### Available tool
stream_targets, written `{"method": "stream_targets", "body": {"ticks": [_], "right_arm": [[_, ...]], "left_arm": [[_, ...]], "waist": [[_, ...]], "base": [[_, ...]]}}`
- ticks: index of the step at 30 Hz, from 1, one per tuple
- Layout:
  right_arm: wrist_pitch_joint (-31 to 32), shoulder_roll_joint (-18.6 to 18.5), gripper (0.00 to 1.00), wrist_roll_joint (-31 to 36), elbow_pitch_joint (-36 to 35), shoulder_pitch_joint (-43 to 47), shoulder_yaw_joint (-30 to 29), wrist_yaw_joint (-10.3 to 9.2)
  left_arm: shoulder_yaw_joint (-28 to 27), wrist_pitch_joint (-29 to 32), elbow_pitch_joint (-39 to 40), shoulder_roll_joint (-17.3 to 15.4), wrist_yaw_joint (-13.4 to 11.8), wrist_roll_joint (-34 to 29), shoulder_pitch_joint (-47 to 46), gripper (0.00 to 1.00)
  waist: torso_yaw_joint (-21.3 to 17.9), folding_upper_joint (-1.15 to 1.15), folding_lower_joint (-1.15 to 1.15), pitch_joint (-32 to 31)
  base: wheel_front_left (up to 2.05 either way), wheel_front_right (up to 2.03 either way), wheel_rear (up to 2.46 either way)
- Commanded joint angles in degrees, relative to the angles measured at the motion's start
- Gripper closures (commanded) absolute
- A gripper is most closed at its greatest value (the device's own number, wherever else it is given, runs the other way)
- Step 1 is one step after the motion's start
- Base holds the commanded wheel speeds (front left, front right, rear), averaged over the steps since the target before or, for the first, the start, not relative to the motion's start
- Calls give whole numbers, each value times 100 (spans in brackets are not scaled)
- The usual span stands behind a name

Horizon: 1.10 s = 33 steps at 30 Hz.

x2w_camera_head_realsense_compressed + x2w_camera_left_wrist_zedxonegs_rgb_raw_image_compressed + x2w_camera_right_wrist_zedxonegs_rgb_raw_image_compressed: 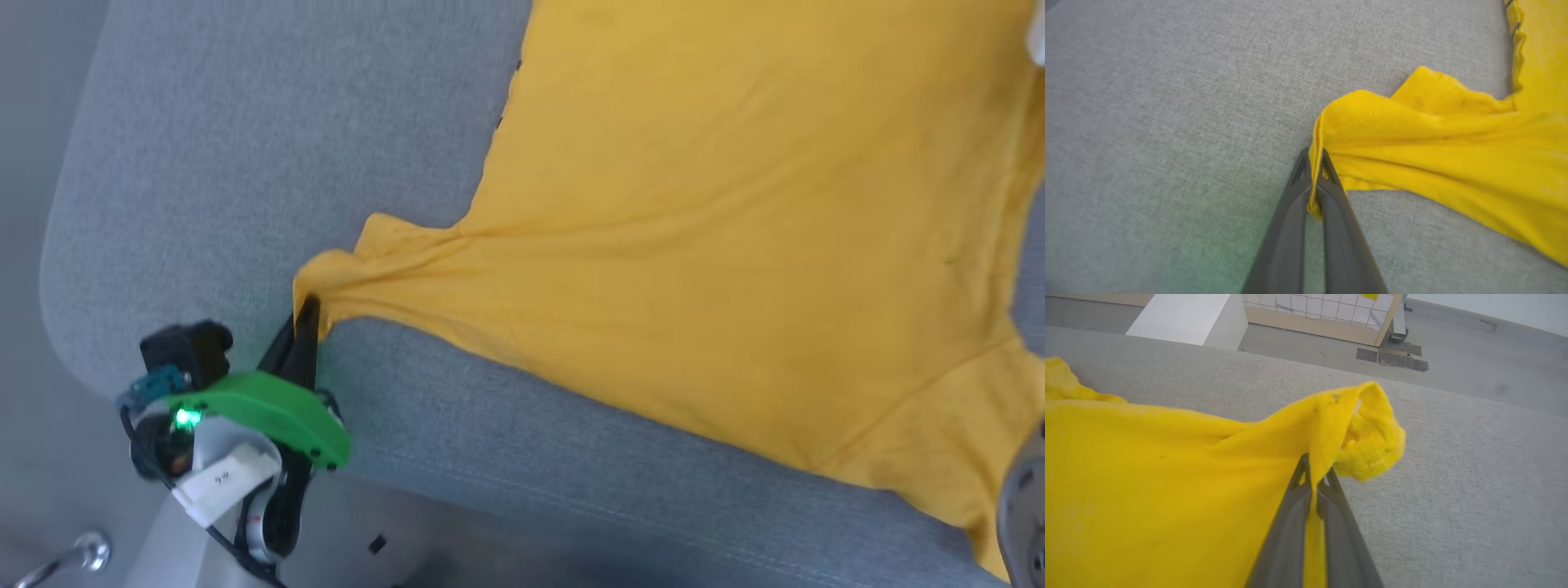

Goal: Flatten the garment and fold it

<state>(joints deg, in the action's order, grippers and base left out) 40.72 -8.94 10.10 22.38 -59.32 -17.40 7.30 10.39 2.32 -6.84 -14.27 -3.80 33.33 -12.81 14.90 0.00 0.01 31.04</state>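
The garment lies plain side up on the grey padded surface, spread from about 12 round to 4 o'clock in the head view. One corner is drawn out towards 8 o'clock. There the left gripper has its fingers pressed together on the very hem, and the cloth runs away from it in taut ridges.

The right gripper is closed too, on a bunched edge with a wad of cloth bulging at 1 o'clock off its tips.

My worry is the left bite. It is thin (barely the hem's roll), so a harder pull could slip it free and let the corner spring back. The right side may hold more than one layer, and stretching that would drag a fold underneath instead of flattening.
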Motion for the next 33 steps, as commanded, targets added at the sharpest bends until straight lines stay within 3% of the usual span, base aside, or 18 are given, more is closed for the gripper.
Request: {"method": "stream_targets", "body": {"ticks": [1,6,14,18,22,23,24,25,30,33], "right_arm": [[-51,-117,100,-142,-170,310,14,19],[17,-233,100,-719,-970,1664,-35,19],[250,490,100,-1529,-2211,4494,-452,19],[180,598,100,-2078,-2192,5652,-437,19],[-109,603,100,-2727,-1666,6268,-230,19],[-401,604,79,-2922,-1442,6284,-220,19],[-535,604,18,-3043,-1366,6248,-247,19],[-704,604,0,-3207,-1309,6179,-307,19],[-1216,605,0,-3657,-1532,5837,-786,19],[-1328,605,0,-3447,-2007,5539,-1108,19]], "left_arm": [[24,94,-78,-35,-94,-39,209,100],[51,223,62,-15,-331,-76,518,100],[1,379,258,-11,-654,-61,957,100],[-9,433,276,1,-732,-26,1073,100],[0,466,264,6,-768,0,1158,100],[-8,471,256,2,-781,16,1186,100],[-8,472,249,-2,-782,20,1195,100],[-7,474,241,-6,-784,23,1201,100],[-4,468,191,-5,-801,40,1205,100],[-6,451,186,-3,-811,51,1206,100]], "waist": [[-856,0,-1,-1036],[-1404,0,-1,-1637],[-1817,0,-1,-2194],[-1818,0,-1,-2309],[-1809,0,-1,-2350],[-1808,0,-1,-2360],[-1805,0,-1,-2368],[-1798,0,-1,-2376],[-1747,0,-1,-2443],[-1712,0,-1,-2467]], "base": [[0,0,0],[0,0,0],[0,0,0],[0,0,0],[0,0,0],[0,0,0],[0,0,0],[0,0,0],[0,0,0],[0,0,0]]}}
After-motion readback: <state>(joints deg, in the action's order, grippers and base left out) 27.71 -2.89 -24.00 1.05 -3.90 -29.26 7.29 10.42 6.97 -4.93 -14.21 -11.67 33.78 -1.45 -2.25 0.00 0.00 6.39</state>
